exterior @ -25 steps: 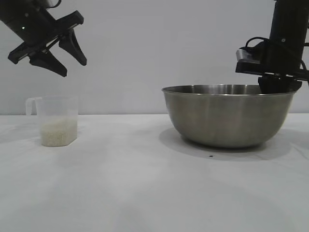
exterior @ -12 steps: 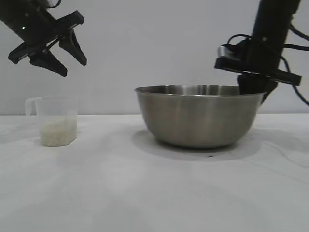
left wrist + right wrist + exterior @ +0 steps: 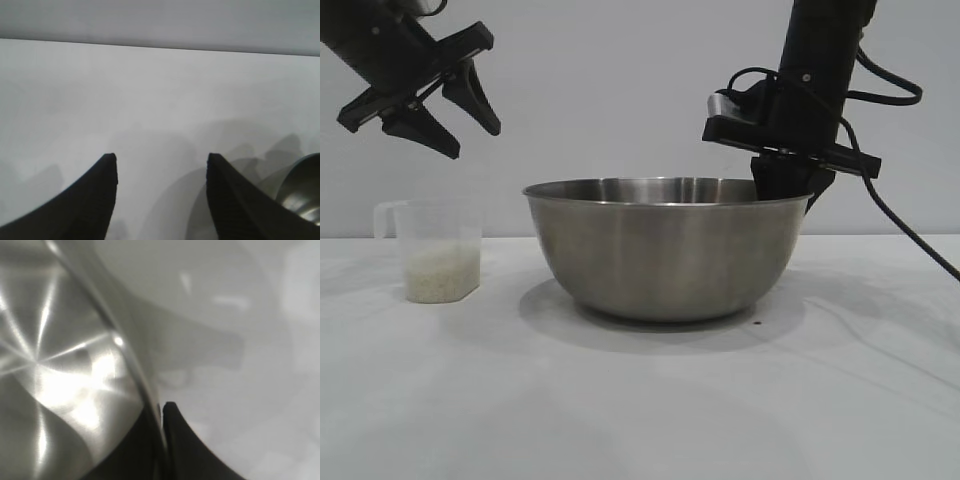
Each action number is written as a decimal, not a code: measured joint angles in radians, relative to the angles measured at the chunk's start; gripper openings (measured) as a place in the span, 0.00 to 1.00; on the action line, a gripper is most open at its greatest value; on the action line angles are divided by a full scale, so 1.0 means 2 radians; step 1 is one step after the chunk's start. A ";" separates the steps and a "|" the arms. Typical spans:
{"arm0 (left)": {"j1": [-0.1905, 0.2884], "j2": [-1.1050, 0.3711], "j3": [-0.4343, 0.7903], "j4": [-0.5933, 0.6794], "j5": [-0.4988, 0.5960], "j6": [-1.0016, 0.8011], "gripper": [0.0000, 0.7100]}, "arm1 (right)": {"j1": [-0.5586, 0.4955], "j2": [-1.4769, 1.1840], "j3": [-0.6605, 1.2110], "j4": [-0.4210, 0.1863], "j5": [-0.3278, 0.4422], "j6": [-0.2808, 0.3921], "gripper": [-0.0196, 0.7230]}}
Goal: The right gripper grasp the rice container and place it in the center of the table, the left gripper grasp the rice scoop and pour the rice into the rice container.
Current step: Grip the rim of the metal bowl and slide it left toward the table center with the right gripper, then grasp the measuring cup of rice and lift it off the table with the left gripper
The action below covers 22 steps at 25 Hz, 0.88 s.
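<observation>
The steel rice container (image 3: 665, 250) stands on the white table (image 3: 640, 400), near its middle. My right gripper (image 3: 782, 185) is shut on the container's right rim, one finger inside and one outside; the right wrist view shows the rim (image 3: 135, 375) pinched between the fingers (image 3: 175, 440). The translucent rice scoop (image 3: 437, 250) stands at the left, its handle to the left, with rice (image 3: 441, 277) in its lower third. My left gripper (image 3: 460, 125) hangs open and empty above the scoop. In the left wrist view its fingers (image 3: 100, 200) stand wide apart over bare table, with the container's edge (image 3: 305, 190) at one side.
A small dark speck (image 3: 757, 323) lies on the table by the container's base. A black cable (image 3: 910, 230) trails from the right arm down to the right.
My right gripper has dragged the rice container leftward from the right side toward the table's middle. The left gripper and the scoop have not moved.
</observation>
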 joint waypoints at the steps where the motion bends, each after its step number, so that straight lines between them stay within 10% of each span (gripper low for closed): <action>1: 0.000 0.000 0.000 0.000 0.000 0.000 0.48 | 0.000 -0.004 0.001 0.000 0.000 0.000 0.61; 22: 0.000 0.000 0.000 0.000 0.006 0.000 0.48 | -0.120 -0.156 0.001 -0.047 0.007 0.013 0.71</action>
